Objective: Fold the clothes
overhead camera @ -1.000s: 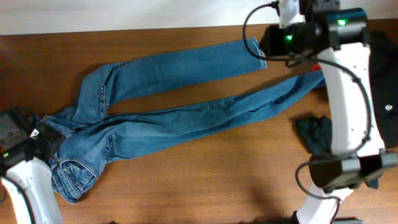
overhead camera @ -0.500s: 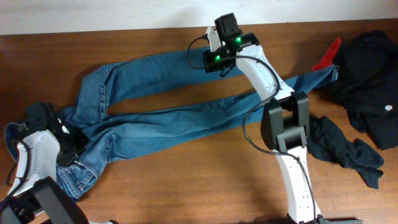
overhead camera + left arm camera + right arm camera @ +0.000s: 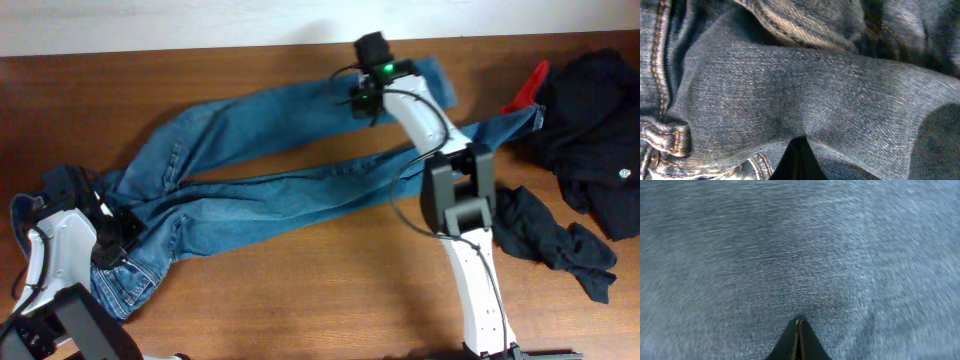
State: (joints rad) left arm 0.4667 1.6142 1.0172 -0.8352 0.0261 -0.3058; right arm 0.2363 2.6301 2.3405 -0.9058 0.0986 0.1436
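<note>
Sprawling faded blue jeans (image 3: 280, 195) lie unfolded, legs splayed apart.

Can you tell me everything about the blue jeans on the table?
The jeans are faded blue denim with pale tan stitching. They lie unfolded on the brown table, with the waist bunched at the left and both long legs stretching right in a narrow V. The left gripper sits in the rumpled waist. The right gripper, fingertips shut, presses on the upper leg.
</note>
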